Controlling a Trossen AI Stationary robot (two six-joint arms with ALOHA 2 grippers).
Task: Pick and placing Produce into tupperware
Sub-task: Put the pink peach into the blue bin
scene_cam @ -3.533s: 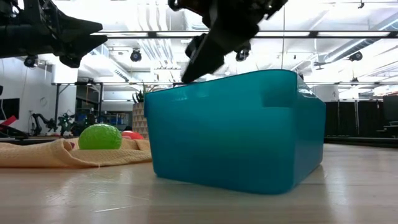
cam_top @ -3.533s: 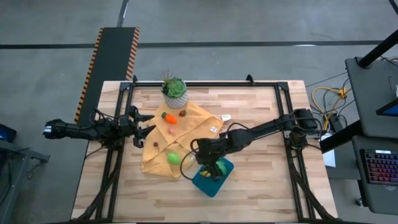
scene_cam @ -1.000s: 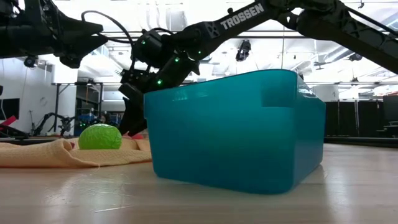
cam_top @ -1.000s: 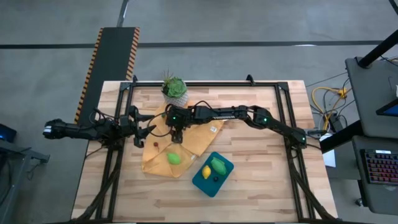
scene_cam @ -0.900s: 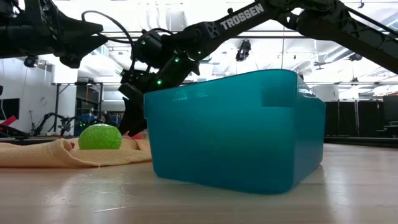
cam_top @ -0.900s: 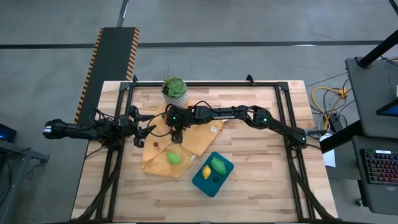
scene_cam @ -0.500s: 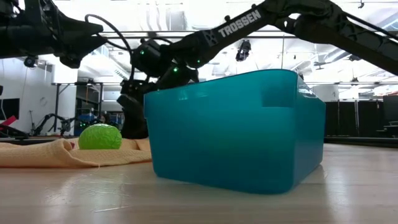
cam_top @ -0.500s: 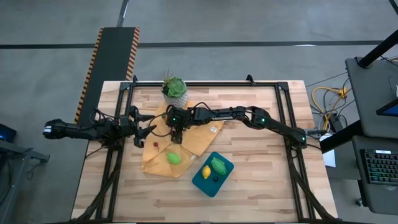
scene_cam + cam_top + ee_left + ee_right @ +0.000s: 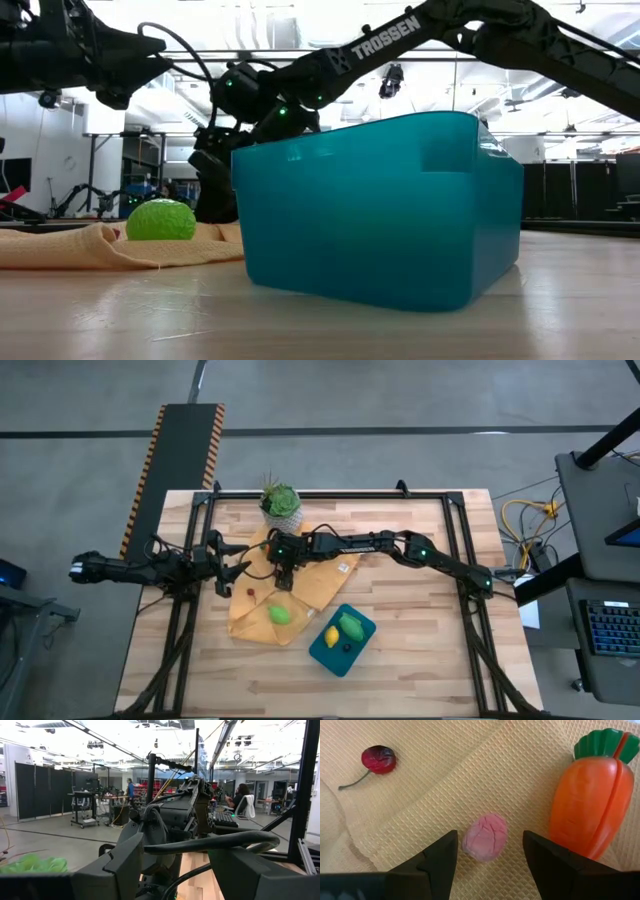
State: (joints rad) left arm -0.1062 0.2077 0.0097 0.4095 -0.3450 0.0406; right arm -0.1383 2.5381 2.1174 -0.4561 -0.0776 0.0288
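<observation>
Right wrist view: fingers (image 9: 490, 865) open, straddling pink piece (image 9: 485, 836), untouched.

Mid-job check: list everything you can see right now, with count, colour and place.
tupperware: 1, teal, front of table
lemon: 1, yellow, in tupperware
green piece: 1, in tupperware
dark piece: 1, in tupperware
cloth: 1, mustard, table centre
lime: 1, green, on cloth
pink piece: 1, on cloth, between right fingers
carrot: 1, orange, on cloth
cherry: 1, dark red, on cloth
plant: 1, green, back of table
right gripper: open, over pink piece
left gripper: open, at the table's left edge
</observation>
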